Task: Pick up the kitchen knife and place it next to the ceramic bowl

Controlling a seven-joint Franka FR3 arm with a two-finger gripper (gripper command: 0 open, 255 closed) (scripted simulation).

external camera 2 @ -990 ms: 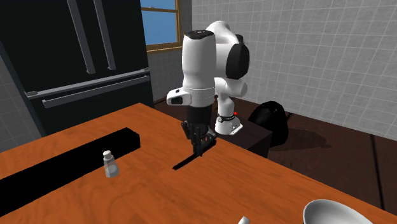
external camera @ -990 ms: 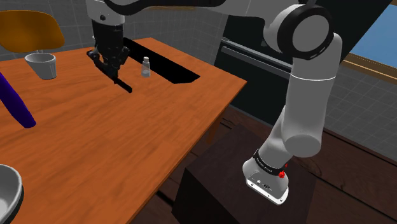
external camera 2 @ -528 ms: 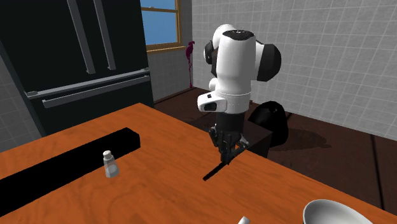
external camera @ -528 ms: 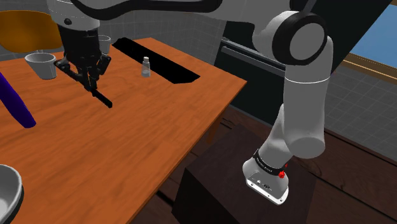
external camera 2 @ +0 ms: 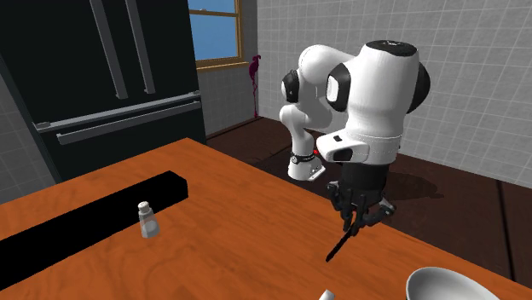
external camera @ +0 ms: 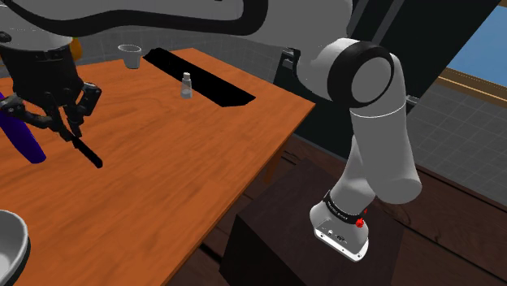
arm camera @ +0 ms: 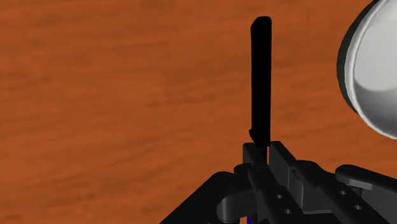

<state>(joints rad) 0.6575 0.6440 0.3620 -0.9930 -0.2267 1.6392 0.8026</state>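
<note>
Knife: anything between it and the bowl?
Nothing visible. The gripper is shut on the knife and holds it above the table. In the wrist view, bare wood is all that lies between the knife and the bowl.

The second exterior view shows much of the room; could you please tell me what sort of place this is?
Most likely a kitchen: a black fridge stands behind the wooden table, the walls are grey tile, and a shaker and a pale bowl sit on the table.

Over the counter (external camera: 179,171) hangs the knife (external camera: 85,152), bowl (external camera: 8,244) near it at the shoulder view's lower left; shaker (external camera: 186,84) well apart, cup (external camera: 130,55) beyond.
</note>
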